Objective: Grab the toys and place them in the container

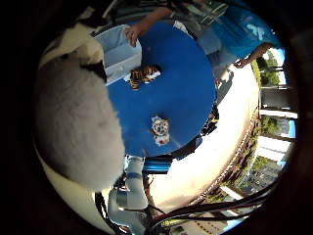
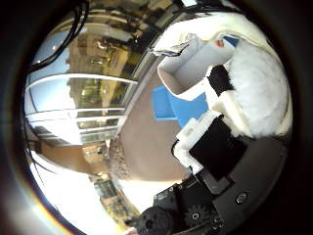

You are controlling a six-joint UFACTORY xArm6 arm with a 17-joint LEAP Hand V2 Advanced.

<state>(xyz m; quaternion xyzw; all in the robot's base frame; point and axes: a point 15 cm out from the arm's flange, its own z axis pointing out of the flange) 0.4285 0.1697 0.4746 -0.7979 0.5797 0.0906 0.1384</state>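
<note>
A large white and grey plush toy (image 1: 73,122) with a black patch fills much of the little finger side view, close against my palm. White and black fingers (image 2: 210,147) of my hand curl beside its fur (image 2: 259,88), holding it above the round blue table (image 1: 181,83). The white container (image 1: 120,49) stands at the table's edge, and a person's hand (image 1: 132,34) rests on its rim. A striped tiger toy (image 1: 143,75) lies on the table right beside the container. A small white and grey plush (image 1: 160,129) lies near the opposite edge.
The arm's white base (image 1: 129,196) rises beside the table. Pale pavement (image 1: 215,161) surrounds the table, with buildings and a glass front (image 2: 83,98) beyond.
</note>
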